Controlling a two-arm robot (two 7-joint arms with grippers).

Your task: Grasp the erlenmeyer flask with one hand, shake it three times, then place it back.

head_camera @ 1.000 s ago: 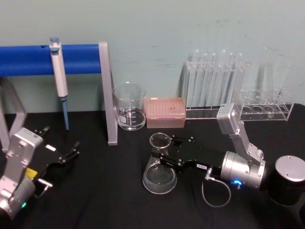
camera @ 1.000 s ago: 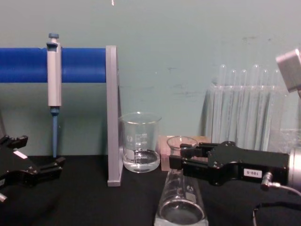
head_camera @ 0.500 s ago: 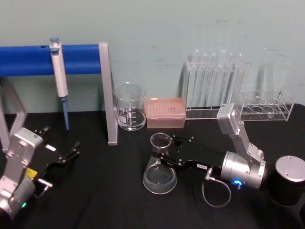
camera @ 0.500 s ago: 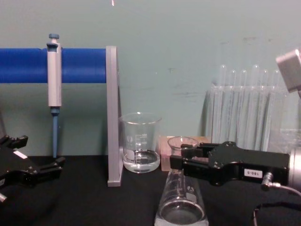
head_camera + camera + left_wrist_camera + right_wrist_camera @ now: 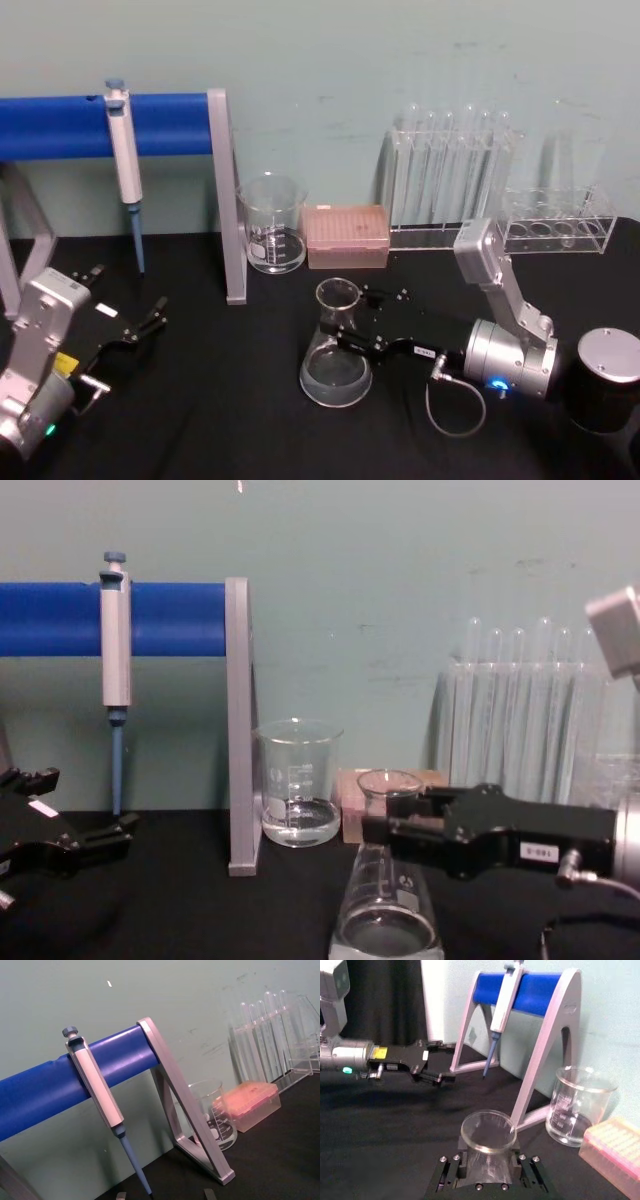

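- Erlenmeyer flask [image 5: 335,352]: clear conical glass with a little clear liquid in the base, upright on the black table [image 5: 220,420], in front of the beaker [image 5: 272,224] and the pink tip box [image 5: 346,236]. Base looks seated on the cloth in the chest view.
- Right gripper [image 5: 348,326]: reaches in level from the robot's right, fingers closed narrow on the flask neck just below the flared rim. The right wrist view shows the rim [image 5: 487,1131] sitting between the two finger blocks.
- Change over the last second: in the chest view the gripper body sits slightly lower against the flask, so more of the rim and neck stands above the fingers; the flask itself has barely shifted.
- Reading: probably the flask is being set down or has just been set down; release would come next. How many shakes are done cannot be told.
- Left gripper [image 5: 133,328]: parked low at the robot's left, fingers apart, holding nothing.
- Backdrop: pipette [image 5: 125,165] on the blue stand [image 5: 60,125]; test tubes [image 5: 450,170] in a clear rack.
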